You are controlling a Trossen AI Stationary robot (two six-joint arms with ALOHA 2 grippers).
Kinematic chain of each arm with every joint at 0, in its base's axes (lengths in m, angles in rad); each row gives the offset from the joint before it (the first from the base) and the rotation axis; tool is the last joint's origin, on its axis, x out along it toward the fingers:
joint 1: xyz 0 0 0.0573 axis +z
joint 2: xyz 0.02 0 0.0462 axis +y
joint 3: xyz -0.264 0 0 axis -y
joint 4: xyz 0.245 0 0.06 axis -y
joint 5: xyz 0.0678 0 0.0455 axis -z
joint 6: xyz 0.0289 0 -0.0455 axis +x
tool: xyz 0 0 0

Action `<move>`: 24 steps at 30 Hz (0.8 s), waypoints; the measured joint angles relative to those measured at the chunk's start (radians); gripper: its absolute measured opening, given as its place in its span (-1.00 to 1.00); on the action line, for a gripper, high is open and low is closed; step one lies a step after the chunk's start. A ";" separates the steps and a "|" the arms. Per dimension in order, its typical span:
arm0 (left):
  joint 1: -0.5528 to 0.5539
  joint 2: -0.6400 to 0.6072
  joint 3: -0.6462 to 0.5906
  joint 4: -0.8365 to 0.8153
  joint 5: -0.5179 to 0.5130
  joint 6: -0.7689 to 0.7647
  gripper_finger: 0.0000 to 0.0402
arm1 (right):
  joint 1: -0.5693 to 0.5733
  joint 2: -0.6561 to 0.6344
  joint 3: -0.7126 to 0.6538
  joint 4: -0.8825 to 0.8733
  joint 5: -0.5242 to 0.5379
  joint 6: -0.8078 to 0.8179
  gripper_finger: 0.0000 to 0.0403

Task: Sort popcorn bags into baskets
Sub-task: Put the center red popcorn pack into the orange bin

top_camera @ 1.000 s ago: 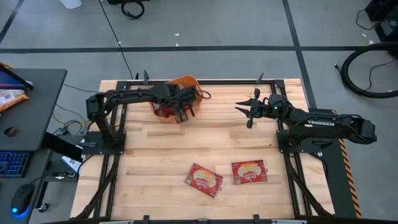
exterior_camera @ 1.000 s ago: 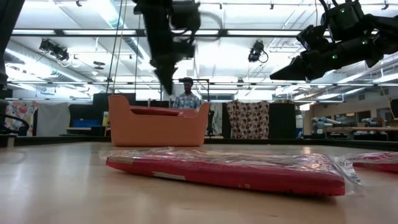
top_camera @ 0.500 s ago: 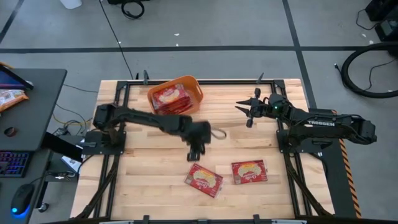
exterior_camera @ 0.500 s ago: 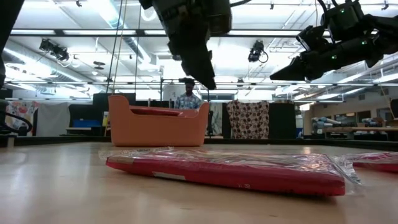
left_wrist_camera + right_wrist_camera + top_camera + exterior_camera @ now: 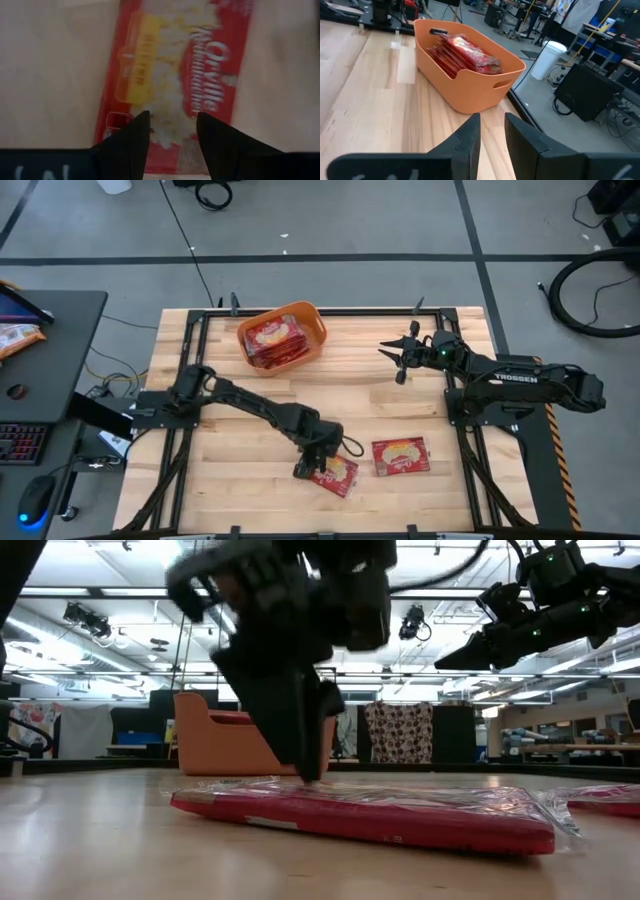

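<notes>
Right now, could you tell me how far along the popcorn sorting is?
Done: several red popcorn bags already lie stacked in the orange basket. In hand: the left gripper is down on one bag on the table, fingers open over it, not yet gripping. Left: that bag and a second bag beside it. The right gripper waits, raised near the table's far right.

1. Two arms worked at one table, each with one gripper: the left gripper and the right gripper.
2. One orange basket stood on the table.
3. Two popcorn bags lay loose on the wood: one bag under the left gripper and a second bag beside it.
4. A stack of bags filled the basket; their number could not be counted.
5. One person showed beyond the table.
</notes>
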 joint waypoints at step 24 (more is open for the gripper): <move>0.145 -0.059 0.000 -0.108 -0.524 -0.115 -0.08 | 0.000 0.001 0.000 -0.003 -0.008 0.001 -0.53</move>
